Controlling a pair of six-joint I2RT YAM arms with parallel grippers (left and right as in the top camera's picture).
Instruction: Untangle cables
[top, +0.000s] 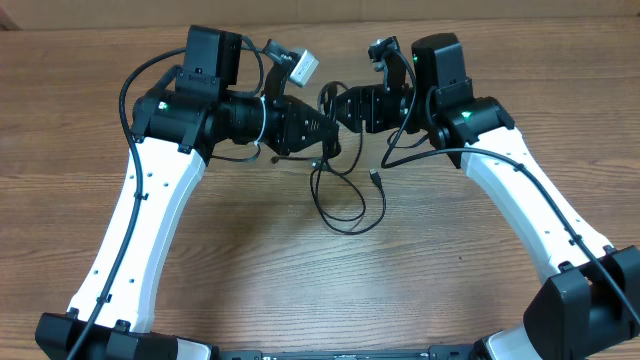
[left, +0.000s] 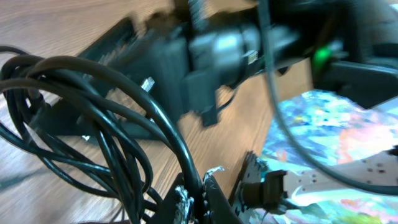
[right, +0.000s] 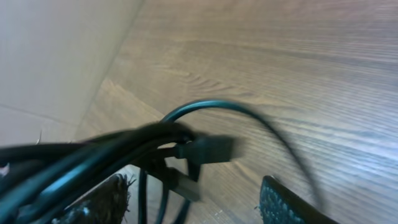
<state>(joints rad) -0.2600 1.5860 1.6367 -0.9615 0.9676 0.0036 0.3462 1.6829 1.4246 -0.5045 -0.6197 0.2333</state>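
The thin black flexible cables (top: 340, 228) are hanging in a loose bundle at the middle of the far part of the brown wood-grain table (top: 300, 290). Their lower loops are hanging above the wood, and one small plug end (top: 375, 179) is dangling just right of the loops.

In the left wrist view the cables (left: 118, 149) are sweeping in wide arcs from the left and gathering into one strand. That strand is running down between the two close-set fingers of the black left gripper (left: 196, 202), so this gripper (top: 325, 140) is pinching the bundle.

The black right gripper (top: 335, 105) is facing it from just beside, almost tip to tip. In its own view its textured fingers are standing wide apart (right: 193, 202). The cables (right: 124, 146) are crossing above the left-hand pad (right: 106, 199), with a rectangular black plug (right: 211, 148) sticking out over the gap. Whether any strand is touching that pad I cannot tell.

A pale beige panel (right: 50, 62) is bordering the table there.
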